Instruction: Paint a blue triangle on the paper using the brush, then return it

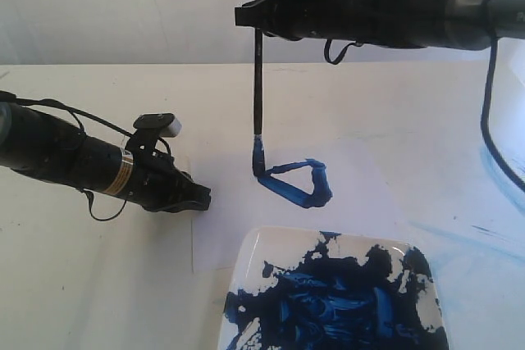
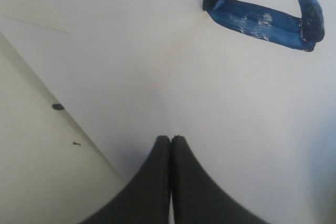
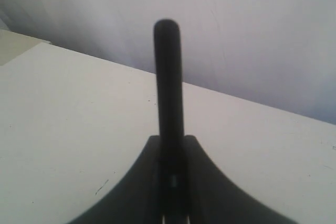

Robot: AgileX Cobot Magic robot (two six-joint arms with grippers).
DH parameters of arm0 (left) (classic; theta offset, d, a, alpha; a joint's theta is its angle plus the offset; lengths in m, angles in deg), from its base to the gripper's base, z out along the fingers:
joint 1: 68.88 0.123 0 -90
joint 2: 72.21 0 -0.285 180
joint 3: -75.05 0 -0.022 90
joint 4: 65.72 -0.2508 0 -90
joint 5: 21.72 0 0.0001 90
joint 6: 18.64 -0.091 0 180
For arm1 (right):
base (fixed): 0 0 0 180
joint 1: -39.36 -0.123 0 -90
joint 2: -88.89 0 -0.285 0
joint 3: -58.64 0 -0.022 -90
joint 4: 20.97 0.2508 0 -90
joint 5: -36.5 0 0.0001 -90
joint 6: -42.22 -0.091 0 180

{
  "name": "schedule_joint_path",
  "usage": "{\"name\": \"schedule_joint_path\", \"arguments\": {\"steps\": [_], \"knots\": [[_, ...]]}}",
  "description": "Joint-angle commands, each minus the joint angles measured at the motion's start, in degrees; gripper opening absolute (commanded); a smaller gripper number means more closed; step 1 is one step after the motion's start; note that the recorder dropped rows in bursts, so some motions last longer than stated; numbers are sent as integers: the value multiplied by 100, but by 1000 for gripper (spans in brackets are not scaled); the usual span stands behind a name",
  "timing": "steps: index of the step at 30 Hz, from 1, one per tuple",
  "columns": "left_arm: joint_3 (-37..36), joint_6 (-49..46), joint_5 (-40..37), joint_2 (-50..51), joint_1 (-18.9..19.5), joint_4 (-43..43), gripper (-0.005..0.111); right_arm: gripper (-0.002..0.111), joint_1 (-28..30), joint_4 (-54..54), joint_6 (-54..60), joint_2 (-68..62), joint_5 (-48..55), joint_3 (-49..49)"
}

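Gripping brush (image 1: pixel 257 88) upright, right hand (image 1: pixel 253 15) — left hand (image 2: pixel 170 141) closed.

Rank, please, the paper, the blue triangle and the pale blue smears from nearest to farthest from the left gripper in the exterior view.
1. Nearest, the paper, directly under the left gripper.
2. Next, the blue triangle, to its right.
3. Farthest, the pale blue smears, at the far right edge.

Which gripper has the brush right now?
The right gripper, raised high, clamps the brush upright by its black handle. The left gripper sits low over the paper, shut and empty.
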Motion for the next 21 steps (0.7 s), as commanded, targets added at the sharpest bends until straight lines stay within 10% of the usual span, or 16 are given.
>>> {"name": "schedule_joint_path", "arguments": {"steps": [1,21], "knots": [[-36,-27,-194,-27,-15,-104,0,0,7,7,68,7,-191,40],[-36,-32,-182,-27,-15,-104,0,0,7,7,68,7,-713,-38]]}}
